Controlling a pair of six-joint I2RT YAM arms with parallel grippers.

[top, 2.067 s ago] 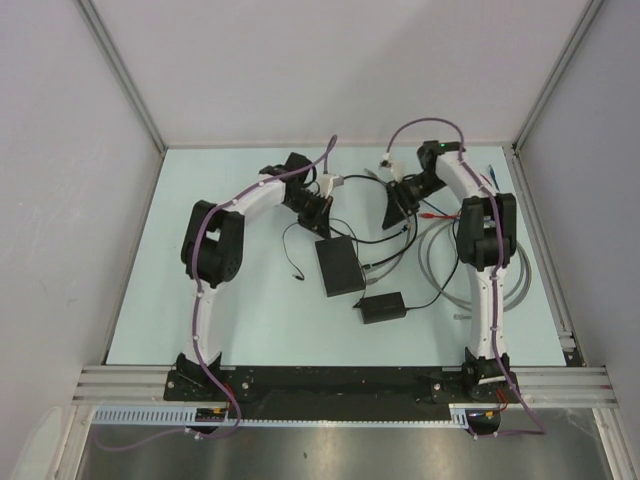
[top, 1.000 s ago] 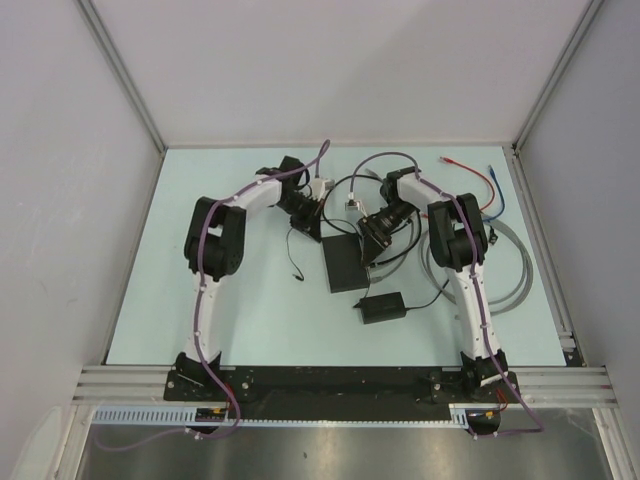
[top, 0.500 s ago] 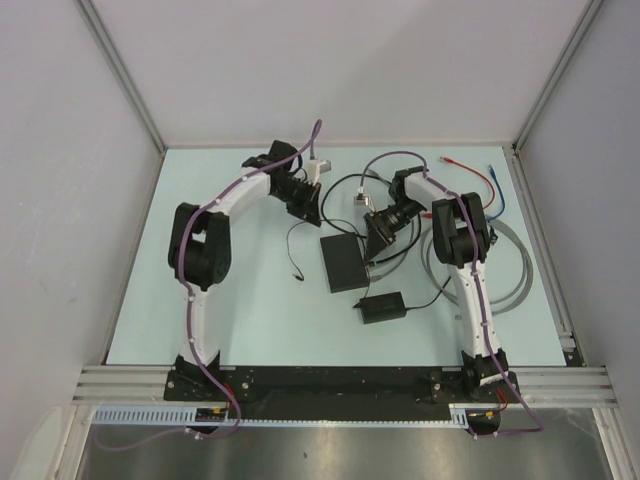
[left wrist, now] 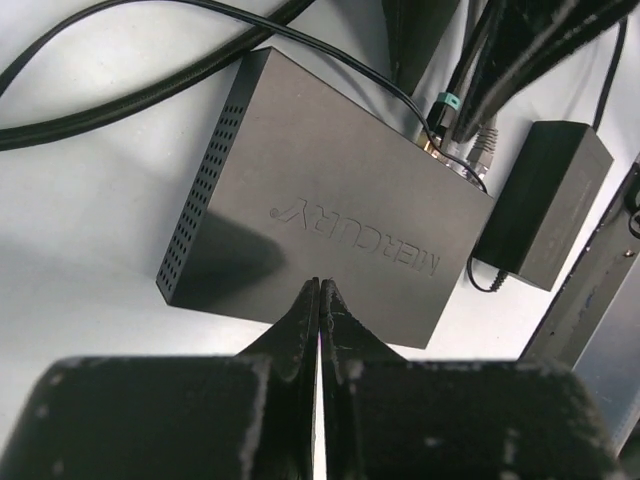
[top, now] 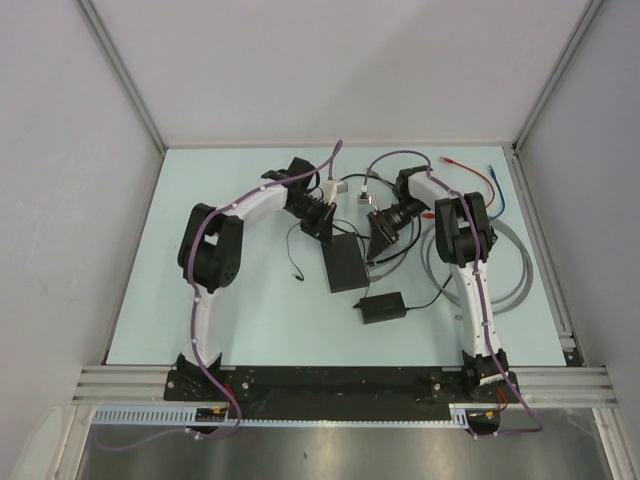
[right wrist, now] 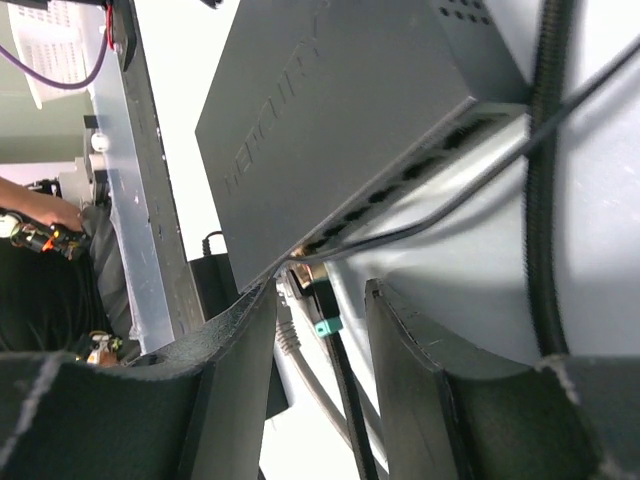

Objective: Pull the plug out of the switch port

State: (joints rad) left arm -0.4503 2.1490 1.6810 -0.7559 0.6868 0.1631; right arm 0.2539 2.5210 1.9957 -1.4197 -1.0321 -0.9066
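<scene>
The switch (top: 342, 264) is a flat matte-black box marked MERCURY (left wrist: 330, 235). Its port row (right wrist: 400, 185) runs along the right edge. A black plug with a teal band (right wrist: 327, 318) and a grey plug (right wrist: 288, 335) sit in ports at the near end, and both show in the left wrist view (left wrist: 447, 108). My right gripper (right wrist: 320, 290) is open, its fingers on either side of the teal-banded plug without touching it, and it lies beside the switch's right edge (top: 380, 238). My left gripper (left wrist: 319, 286) is shut and empty, its tips over the switch's far end (top: 326, 228).
A smaller black power-adapter brick (top: 382, 306) lies just in front of the switch, also in the left wrist view (left wrist: 545, 205). Black cables loop behind the switch (top: 350, 190). A coil of grey cable (top: 520, 280) lies at the right, with red (top: 452, 160) and blue (top: 497, 185) leads behind it.
My left arm shifted slightly to the back left, then came back over the switch's far end. My right gripper moved in to the switch's right edge and has since stayed nearly still.
</scene>
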